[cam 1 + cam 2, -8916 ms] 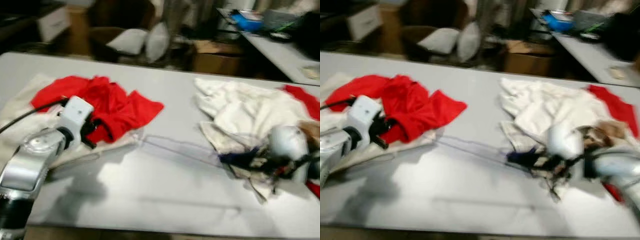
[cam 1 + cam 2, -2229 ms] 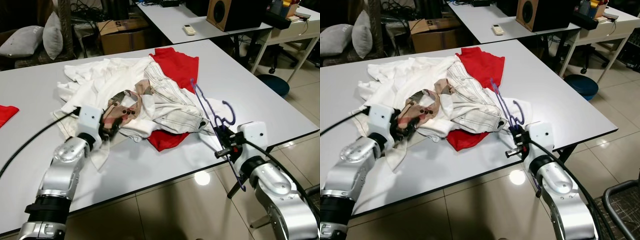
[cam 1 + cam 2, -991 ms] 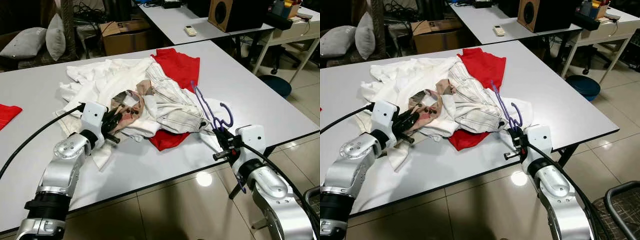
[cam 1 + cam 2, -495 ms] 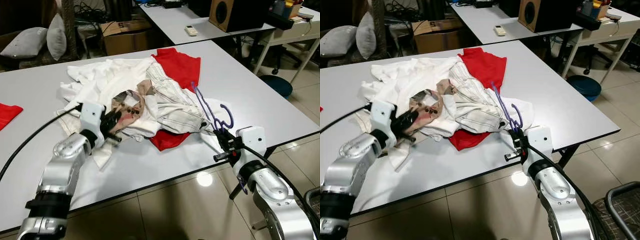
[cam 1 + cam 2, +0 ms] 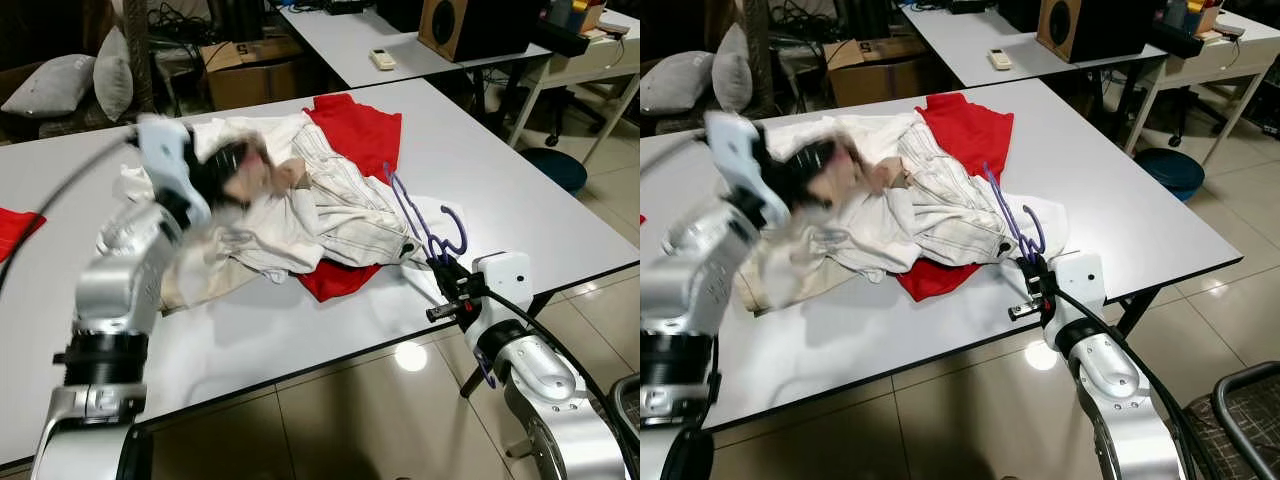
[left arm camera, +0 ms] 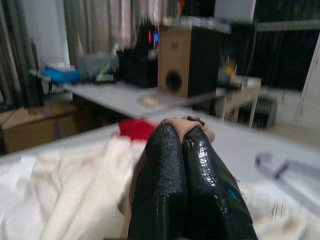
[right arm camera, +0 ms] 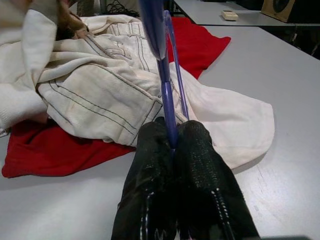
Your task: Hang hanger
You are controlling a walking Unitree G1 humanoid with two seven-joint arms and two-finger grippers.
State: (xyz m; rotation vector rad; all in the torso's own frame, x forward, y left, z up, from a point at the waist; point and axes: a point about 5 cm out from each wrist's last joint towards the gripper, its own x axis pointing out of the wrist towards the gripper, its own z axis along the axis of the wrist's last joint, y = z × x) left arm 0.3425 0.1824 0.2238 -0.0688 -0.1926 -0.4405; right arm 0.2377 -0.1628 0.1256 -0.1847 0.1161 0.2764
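Note:
A purple plastic hanger (image 5: 425, 225) is held up beside a heap of white and red clothes (image 5: 330, 215) on the white table (image 5: 500, 180). My right gripper (image 5: 447, 285) sits at the table's near right edge, shut on the hanger near its hook. My left gripper (image 5: 228, 165) is raised over the heap's far left side and blurred. It is shut on a tan patterned garment (image 5: 265, 170), whose tip pokes out past the fingertips (image 6: 185, 131). White cloth hangs below it.
A red shirt (image 5: 355, 125) spreads at the heap's far side. Another table behind carries a speaker (image 5: 475, 25) and a remote (image 5: 381, 61). A blue stool (image 5: 548, 165), a cardboard box (image 5: 245, 75) and cushions (image 5: 60, 85) stand around. A chair frame (image 5: 1240, 400) is at the lower right.
My left arm has swung up and back from the table with the tan patterned garment, dragging white cloth with it. The right gripper and hanger have moved to the table's near edge.

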